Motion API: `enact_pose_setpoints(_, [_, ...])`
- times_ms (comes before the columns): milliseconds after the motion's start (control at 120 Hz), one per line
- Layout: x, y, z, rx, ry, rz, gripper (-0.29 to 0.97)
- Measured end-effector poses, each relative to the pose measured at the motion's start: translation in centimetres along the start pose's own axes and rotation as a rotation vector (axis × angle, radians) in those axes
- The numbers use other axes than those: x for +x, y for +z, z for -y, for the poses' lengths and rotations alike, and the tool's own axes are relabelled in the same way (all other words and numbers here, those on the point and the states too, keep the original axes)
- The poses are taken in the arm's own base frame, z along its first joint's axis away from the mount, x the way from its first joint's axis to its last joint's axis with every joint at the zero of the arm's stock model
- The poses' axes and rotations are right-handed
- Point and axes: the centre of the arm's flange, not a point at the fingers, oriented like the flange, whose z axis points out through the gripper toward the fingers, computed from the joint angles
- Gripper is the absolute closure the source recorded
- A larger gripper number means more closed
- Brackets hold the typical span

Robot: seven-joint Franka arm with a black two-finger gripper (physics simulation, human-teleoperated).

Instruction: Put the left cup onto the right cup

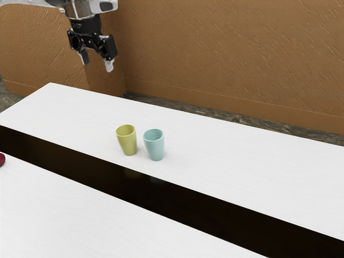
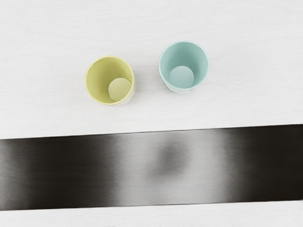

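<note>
A yellow-green cup (image 1: 127, 139) stands upright on the white table (image 1: 231, 156), and a light teal cup (image 1: 153, 143) stands upright just to the exterior view's right of it, a small gap between them. Seen from above in the wrist view, the yellow-green cup (image 2: 110, 80) and the teal cup (image 2: 183, 66) are both empty. My gripper (image 1: 97, 59) hangs high above the table at the exterior view's upper left, far from both cups, open with nothing between its fingers.
A glossy black band (image 1: 161, 196) runs across the table just in front of the cups; in the wrist view the black band (image 2: 151, 165) lies beside them. A small red object (image 1: 1, 159) sits at the left edge. A brown textured wall (image 1: 226, 48) stands behind.
</note>
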Motion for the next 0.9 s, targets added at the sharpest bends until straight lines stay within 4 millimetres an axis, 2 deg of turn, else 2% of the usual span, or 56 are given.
enact_pose_setpoints(50, [-0.6,0.5,0.3,-0.001,0.014,-0.003,0.02])
enact_pose_setpoints(167, [-0.2,1.7,0.3,0.024,0.04,-0.007,0.02])
enact_pose_setpoints(233, [0.3,3.8,0.9,0.037,0.037,0.02,0.02])
enact_pose_setpoints(292, [0.8,5.9,2.9,0.048,0.009,0.045,0.02])
enact_pose_setpoints(425, [1.0,13.9,8.9,0.053,-0.079,0.116,0.02])
enact_pose_setpoints(525, [0.5,19.9,10.8,0.026,-0.116,0.142,0.02])
enact_pose_setpoints(600, [0.6,22.7,11.8,0.018,-0.135,0.135,0.02])
enact_pose_setpoints(700, [1.1,24.8,12.4,0.017,-0.146,0.11,0.02])
enact_pose_setpoints(900, [2.3,27.1,13.0,0.016,-0.163,0.062,0.04])
